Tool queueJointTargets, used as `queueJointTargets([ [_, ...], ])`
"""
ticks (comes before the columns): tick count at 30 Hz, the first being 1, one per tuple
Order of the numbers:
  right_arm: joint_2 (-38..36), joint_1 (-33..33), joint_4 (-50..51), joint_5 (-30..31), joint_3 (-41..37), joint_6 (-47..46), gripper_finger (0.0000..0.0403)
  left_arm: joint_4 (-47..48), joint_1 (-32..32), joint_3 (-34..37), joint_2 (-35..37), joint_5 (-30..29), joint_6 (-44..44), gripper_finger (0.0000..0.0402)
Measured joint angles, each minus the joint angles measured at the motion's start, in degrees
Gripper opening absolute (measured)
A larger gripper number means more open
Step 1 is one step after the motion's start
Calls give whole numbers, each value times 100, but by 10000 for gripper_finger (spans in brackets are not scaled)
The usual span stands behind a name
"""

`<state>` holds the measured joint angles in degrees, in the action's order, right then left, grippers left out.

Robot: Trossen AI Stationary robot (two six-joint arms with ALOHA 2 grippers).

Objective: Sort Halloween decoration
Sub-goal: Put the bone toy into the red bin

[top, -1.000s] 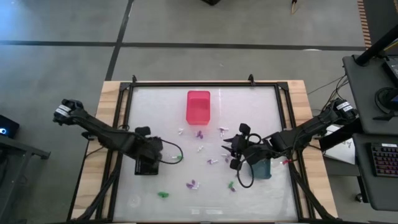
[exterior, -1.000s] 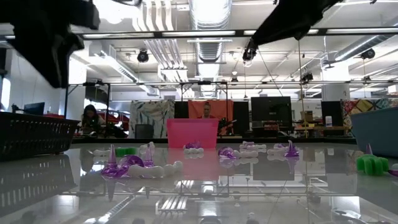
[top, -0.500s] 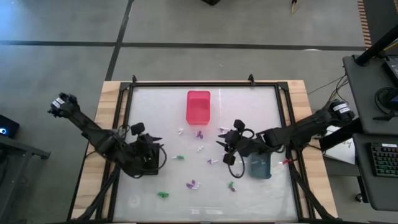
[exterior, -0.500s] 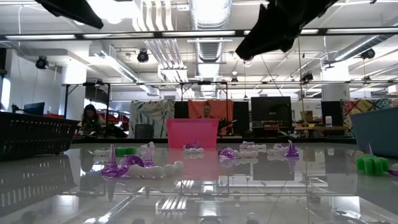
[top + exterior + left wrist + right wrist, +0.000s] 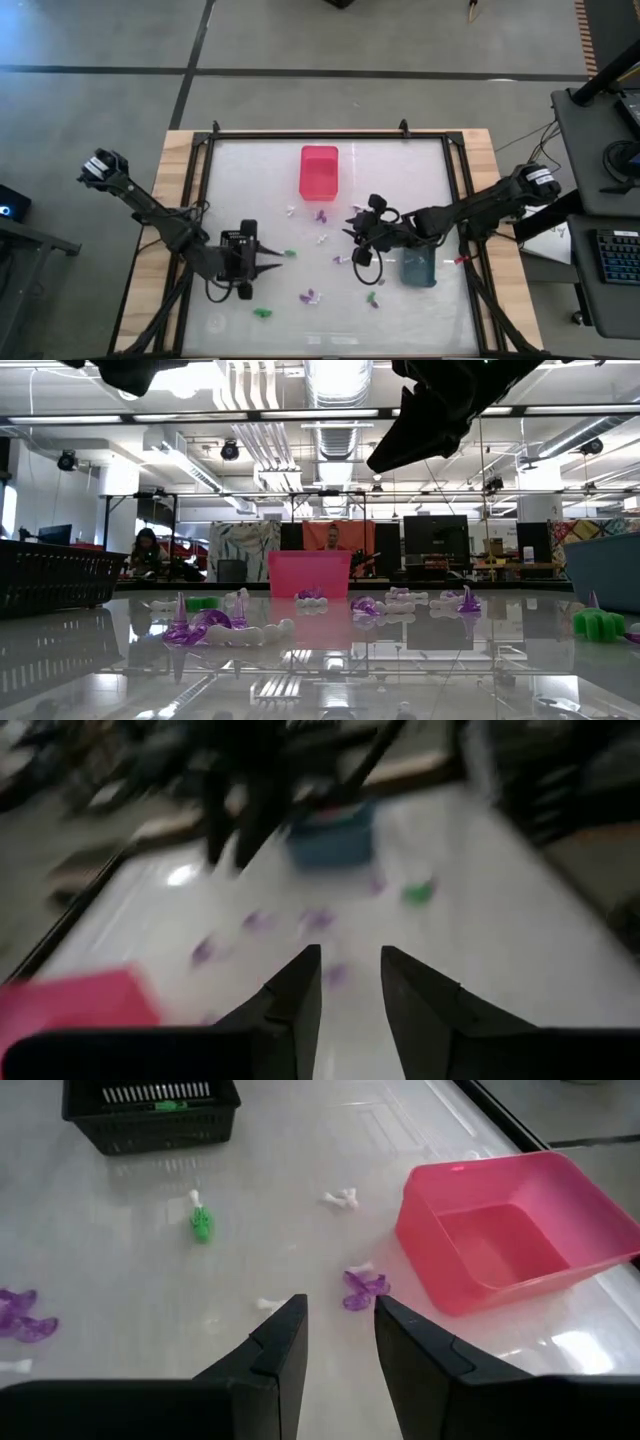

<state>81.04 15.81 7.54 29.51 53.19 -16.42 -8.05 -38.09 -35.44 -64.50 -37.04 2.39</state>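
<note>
My left gripper (image 5: 272, 262) hangs over the left half of the table, fingers pointing toward the centre. In my left wrist view a narrow gap shows between the 2 dark fingers (image 5: 292, 1003) and nothing sits in it, so this hand is partly open and holds nothing. My right gripper (image 5: 352, 232) hangs over the middle of the table, and its 2 fingers (image 5: 276, 1350) stand a little apart and empty too.

The Halloween decoration lies scattered on the table: a small green plastic piece (image 5: 288, 254) just in front of my left fingers, a second green piece (image 5: 262, 313) nearer the front edge, a purple piece (image 5: 362, 1289) and tiny white pieces (image 5: 341, 1198) close to the pink rectangular plastic bin (image 5: 319, 171). I judge that a few pieces are already sorted, because something green lies in the black mesh basket (image 5: 150, 1112); most are still outside.

I think the next step is picking the green piece near my left hand. To do it well, I should come straight down with 1 finger at each side, because it is very small and can slide away on this smooth surface.

The table top (image 5: 400, 165) is a glossy white sheet inside a dark frame, on wood. A grey-blue container (image 5: 418, 269) stands at the right. Behind the table is a big workshop with ceiling lamps, monitors and a seated person (image 5: 145, 548).
</note>
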Motion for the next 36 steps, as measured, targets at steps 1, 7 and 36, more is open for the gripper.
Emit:
queueJointTargets([
  [1, 8, 0, -19, -1, 0, -7, 111, -347, 12, 141, 43, 51, -133, 82],
  [7, 10, -116, -64, -140, 0, 84, 111, -1661, 50, 826, 329, 53, -292, 77],
  [36, 1040, -585, -1410, -604, 0, 850, 111, -2292, 190, 1386, 709, -507, -511, 77],
])
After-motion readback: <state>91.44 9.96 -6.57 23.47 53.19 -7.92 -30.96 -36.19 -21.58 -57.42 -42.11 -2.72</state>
